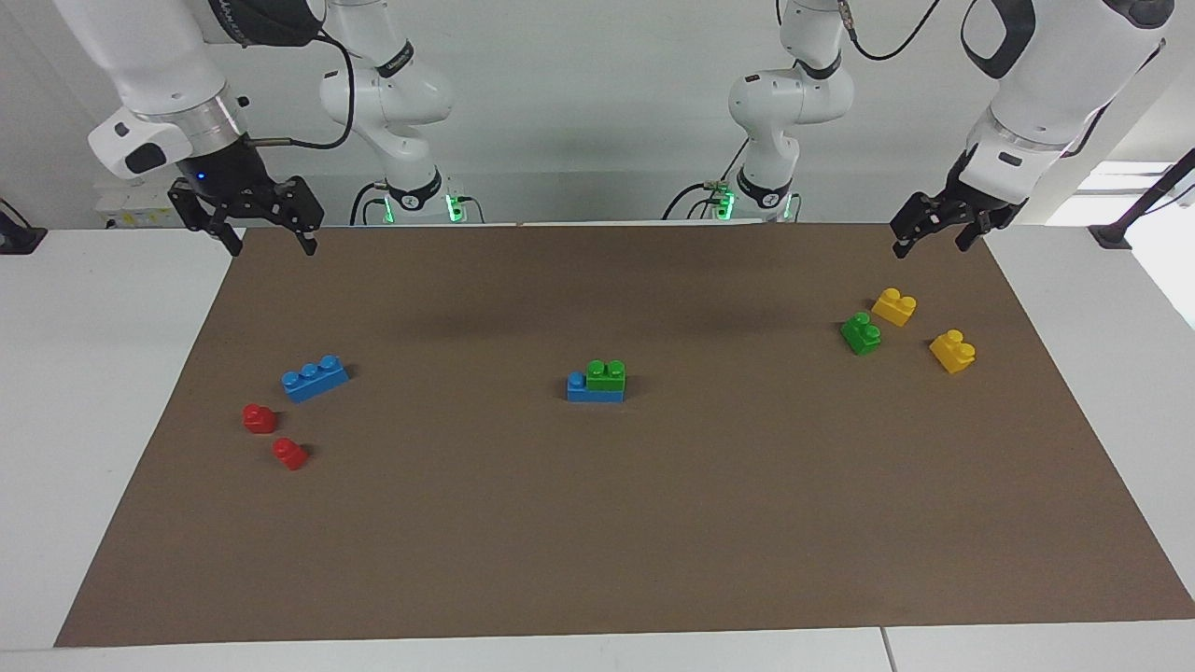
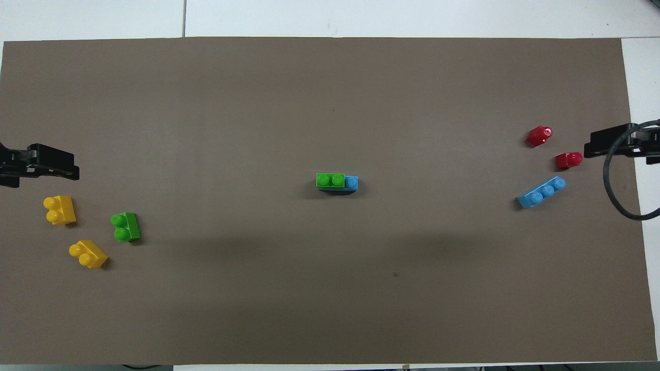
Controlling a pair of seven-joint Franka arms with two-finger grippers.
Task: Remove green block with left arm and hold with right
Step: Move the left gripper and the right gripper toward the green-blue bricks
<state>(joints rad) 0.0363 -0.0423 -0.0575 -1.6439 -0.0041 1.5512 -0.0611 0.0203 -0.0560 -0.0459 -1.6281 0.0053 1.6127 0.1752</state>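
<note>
Dead centre of the brown mat sits the green block [image 1: 607, 374], pressed onto a blue brick [image 1: 594, 390] and covering two of its studs, one blue stud bare at the end toward the right arm. Nothing has touched it yet.

Both arms are up at their own corners of the worktop [image 1: 93, 373]. The right gripper [image 1: 266, 241] hangs spread and empty over the mat's edge; the left gripper [image 1: 929, 241] is likewise spread and empty above the yellow bricks [image 1: 893, 306].

How to play this well, I'd judge: the right gripper comes in first and clamps the blue brick low, at that bare-stud end, pinning it down. Then the left gripper drops straight over the green block, pinches its long sides, and peels upward. Careful: the loose, darker green brick [image 1: 861, 333] beside the yellow ones is a decoy.
</note>
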